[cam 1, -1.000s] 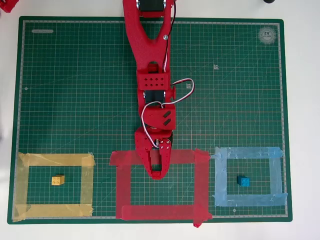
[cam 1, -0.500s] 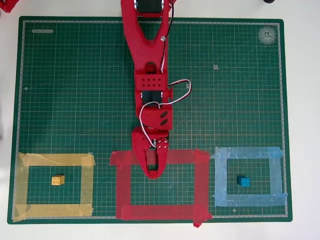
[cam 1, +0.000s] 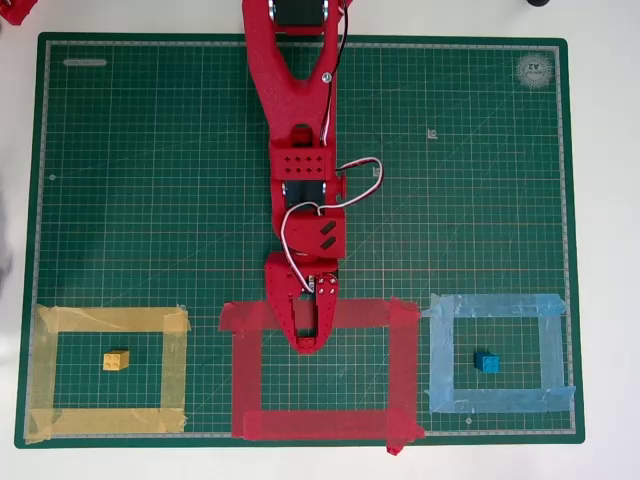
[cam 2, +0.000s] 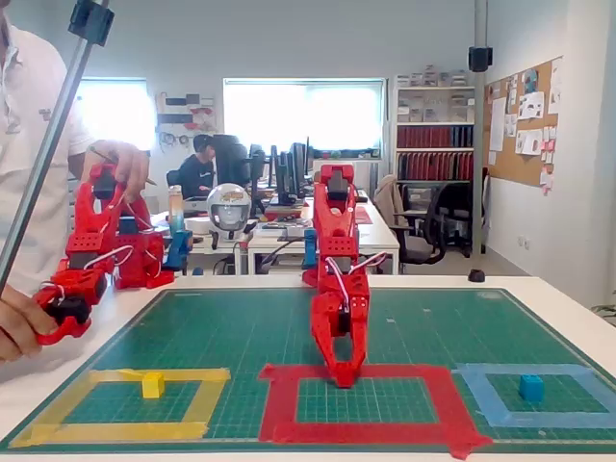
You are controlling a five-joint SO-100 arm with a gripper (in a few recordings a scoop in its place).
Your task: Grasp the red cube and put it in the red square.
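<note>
The pincer (cam 1: 308, 343) is seen pointing down over the top strip of the red square (cam 1: 250, 425), tip just inside the outline in the overhead view. In the fixed view the pincer (cam 2: 344, 377) tip sits right at the far tape strip of the red square (cam 2: 366, 433), close to the mat. Whether the jaws are apart or together can't be made out, and no red cube can be picked out against all that red, so whether it's being held can't be told.

The red arm (cam 1: 300, 120) is stretched down the middle of a green cutting mat (cam 1: 150, 180) with a printed grid, and white wires are looped beside the wrist. To the left in the overhead view, a yellow tape outline (cam 1: 45, 370) is laid down with a yellow block (cam 1: 116, 360) inside it. To the right, a light-blue tape outline (cam 1: 555, 350) is taped with a blue block (cam 1: 487, 363) inside. The mat is laid on a white table (cam 2: 539, 298).

Behind the table an office is shown: bright windows (cam 2: 303, 111), desks with monitors, a person seated far back, shelves with red binders (cam 2: 433, 149), a cork board (cam 2: 525, 125) on the right wall, and an office chair.
</note>
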